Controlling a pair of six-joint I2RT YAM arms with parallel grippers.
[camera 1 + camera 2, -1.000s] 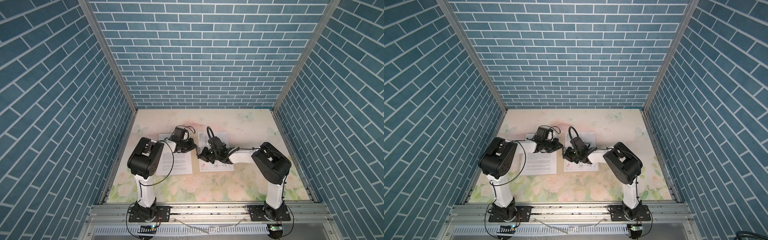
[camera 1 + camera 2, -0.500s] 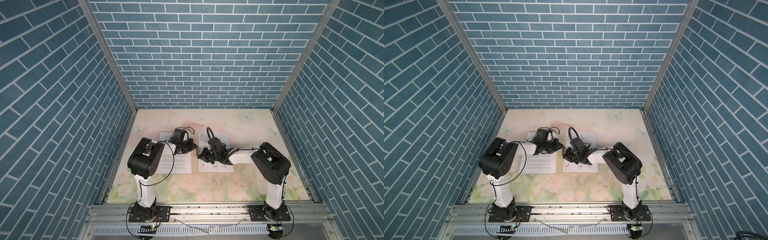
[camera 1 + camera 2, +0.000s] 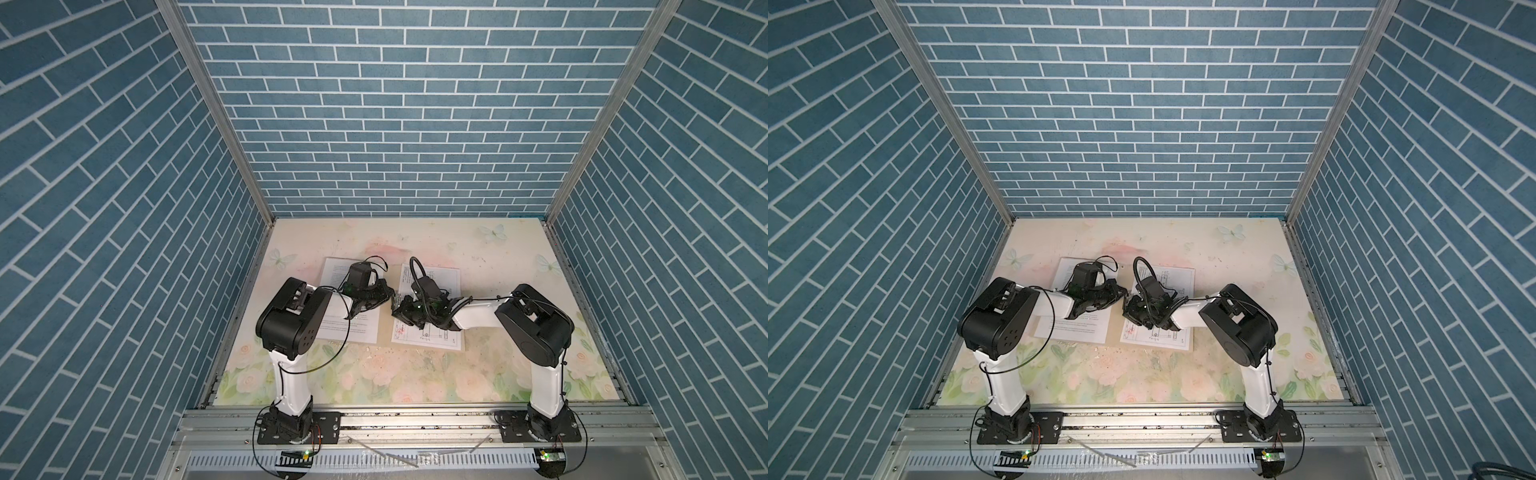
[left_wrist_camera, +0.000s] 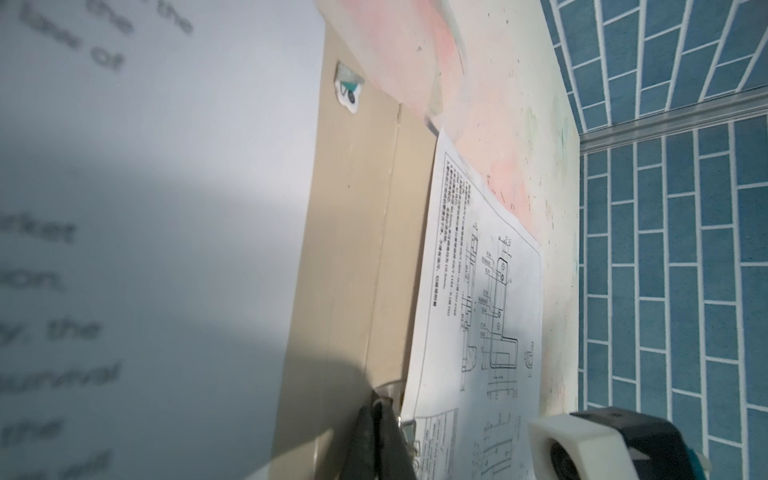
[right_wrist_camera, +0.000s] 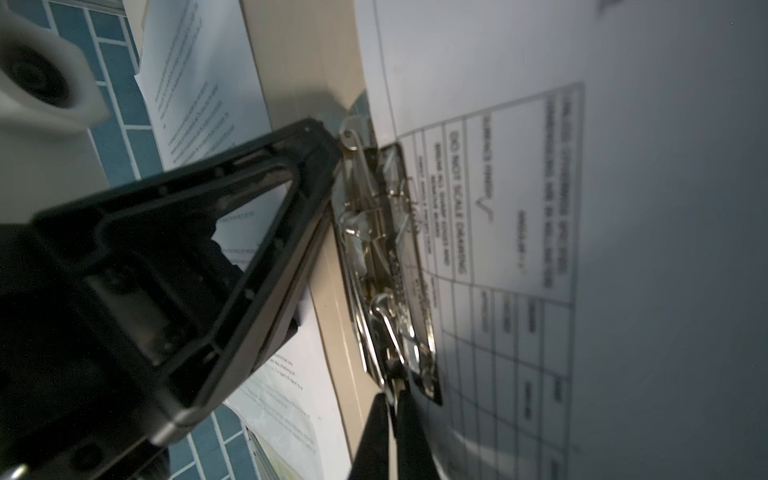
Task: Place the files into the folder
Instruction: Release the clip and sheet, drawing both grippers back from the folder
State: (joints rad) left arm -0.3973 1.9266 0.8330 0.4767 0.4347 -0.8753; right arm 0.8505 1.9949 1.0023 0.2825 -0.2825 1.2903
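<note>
Folder (image 4: 353,249) centre: left arm (image 3: 291,324) and right arm (image 3: 478,318) reach inward, elbows raised.

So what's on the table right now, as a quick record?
table: floral top
folder: beige, flat; only a strip shows between the sheets
text sheet: left of that strip, seen from above
drawing sheet: right of it
metal clip: at the drawing sheet's strip-side edge
left end effector: shut, tip at one end of the clip
right end effector: fingers almost together at the other end

Text sheet (image 3: 357,332) left, drawing sheet (image 3: 446,278) right, both on folder (image 4: 353,249); clip (image 5: 386,257) at drawing sheet's left edge.
</note>
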